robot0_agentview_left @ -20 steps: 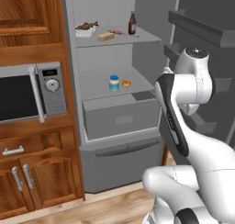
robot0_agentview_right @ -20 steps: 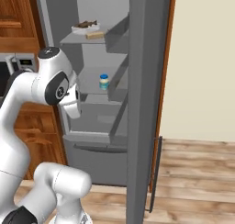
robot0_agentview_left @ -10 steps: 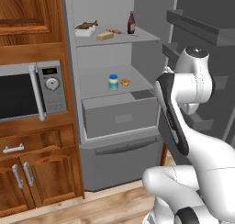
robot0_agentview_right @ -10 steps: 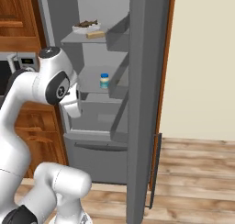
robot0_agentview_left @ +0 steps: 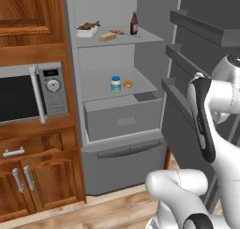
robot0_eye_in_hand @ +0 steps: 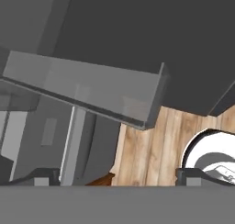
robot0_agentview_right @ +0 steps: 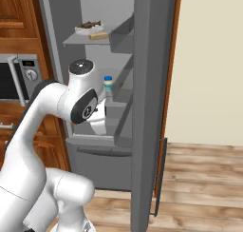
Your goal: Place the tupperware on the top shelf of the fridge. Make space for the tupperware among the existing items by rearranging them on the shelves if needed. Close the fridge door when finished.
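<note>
Left base view puts the tupperware (robot0_agentview_left: 87, 31), a shallow white tray with dark food in it, already on the top shelf (robot0_agentview_left: 140, 37) of the fridge (robot0_agentview_left: 122, 125), at the shelf's far left end. That is up and well to the left of where the arm's wrist hangs, low beside the fridge door (robot0_agentview_left: 206, 49). The coming move, as I judge it, turns on the door rather than the tray: the door stands wide, and its bins (robot0_agentview_left: 180, 94) lie just ahead of the hand.

Hand view shows a grey door bin (robot0_eye_in_hand: 87, 87) running slantwise across the frame, close above the gripper (robot0_eye_in_hand: 117, 176), with wood floor (robot0_eye_in_hand: 147, 149) below. The two dark finger tips sit wide apart with nothing between them, so the gripper is spread and empty.

Outward from the tray on the same shelf sit a tan block (robot0_agentview_left: 107, 36), a small reddish piece (robot0_agentview_left: 118, 32) and a dark brown bottle (robot0_agentview_left: 134, 24), all apart from it. One shelf down stand a blue-lidded white jar (robot0_agentview_left: 116, 83) and a small orange round item (robot0_agentview_left: 127, 84) beside it, still above the hand's level.

Right base view shows the door edge-on (robot0_agentview_right: 149, 107), with the arm tucked between it and the fridge body.
</note>
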